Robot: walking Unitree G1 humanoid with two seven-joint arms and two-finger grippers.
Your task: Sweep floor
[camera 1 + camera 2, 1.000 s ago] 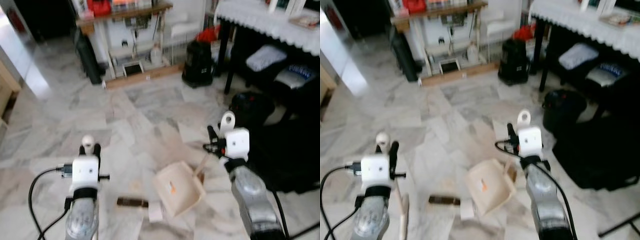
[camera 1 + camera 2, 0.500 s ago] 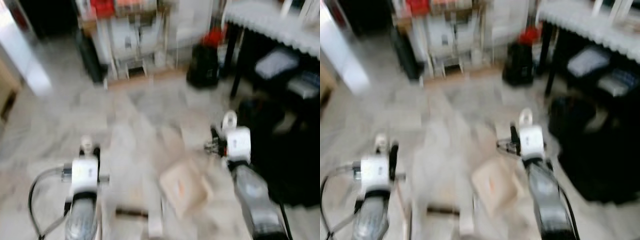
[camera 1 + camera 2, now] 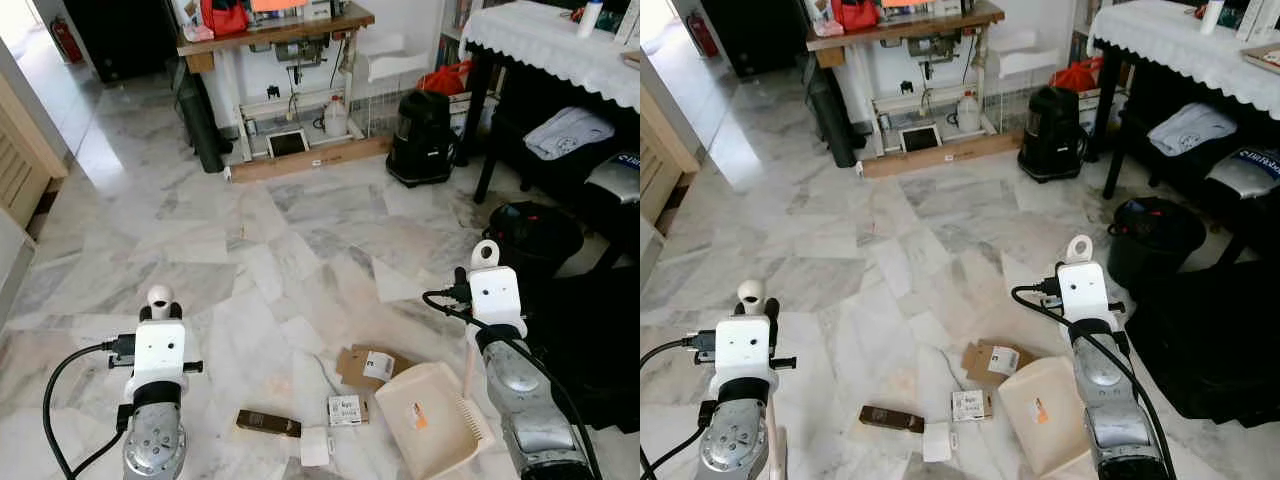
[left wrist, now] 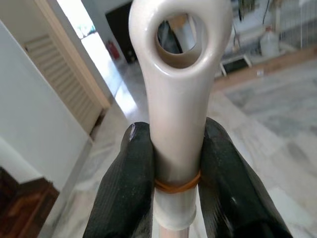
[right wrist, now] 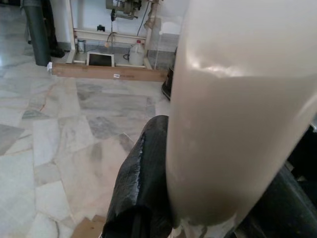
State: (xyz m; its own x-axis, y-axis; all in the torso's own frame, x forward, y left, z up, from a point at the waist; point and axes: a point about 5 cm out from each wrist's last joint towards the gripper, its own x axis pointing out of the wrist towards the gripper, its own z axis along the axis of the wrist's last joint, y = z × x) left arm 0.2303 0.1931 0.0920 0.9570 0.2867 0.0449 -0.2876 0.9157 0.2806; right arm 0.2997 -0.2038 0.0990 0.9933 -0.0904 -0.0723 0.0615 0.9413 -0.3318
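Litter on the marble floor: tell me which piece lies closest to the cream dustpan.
The flattened brown cardboard piece with a white label; its edge nearly meets the cream plastic dustpan, while the dark brown bar lies far off.

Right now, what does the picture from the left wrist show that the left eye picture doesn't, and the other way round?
The left wrist view alone shows the left gripper up close: black fingers clamped on a cream plastic handle with a hanging hole, an orange rubber band around it. The left eye view alone shows the litter: a cream dustpan, a brown cardboard scrap, a dark brown bar. Both show the marble floor.
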